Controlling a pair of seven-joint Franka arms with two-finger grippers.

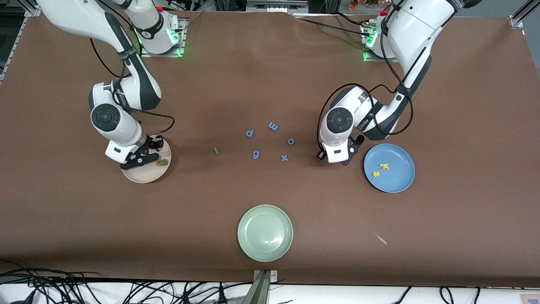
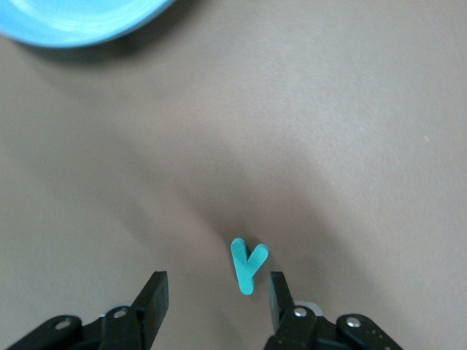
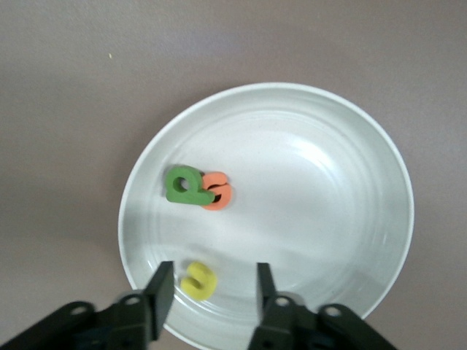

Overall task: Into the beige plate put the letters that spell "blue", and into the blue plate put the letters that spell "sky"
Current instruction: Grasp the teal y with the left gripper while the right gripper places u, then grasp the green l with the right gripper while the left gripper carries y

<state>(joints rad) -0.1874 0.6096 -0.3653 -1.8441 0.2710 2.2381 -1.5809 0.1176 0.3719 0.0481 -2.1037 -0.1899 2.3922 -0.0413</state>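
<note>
Teal y (image 2: pixel 248 265) flat on counter between my left jaws (image 2: pixel 214 295), released; blue plate (image 2: pixel 80 18) apart. Risk: thin foam slips on closing. Right jaws (image 3: pixel 215 289) released over beige plate (image 3: pixel 350 146); yellow u (image 3: pixel 198 281) between them.

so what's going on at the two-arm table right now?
Two arms sort small foam letters onto plates. The right gripper hangs open over the round beige plate, which holds the green b, orange e and yellow u. The thin green l bar lies on the table. The left gripper, open, is over the teal y beside the round blue plate, which holds the yellow s and yellow k.
</note>
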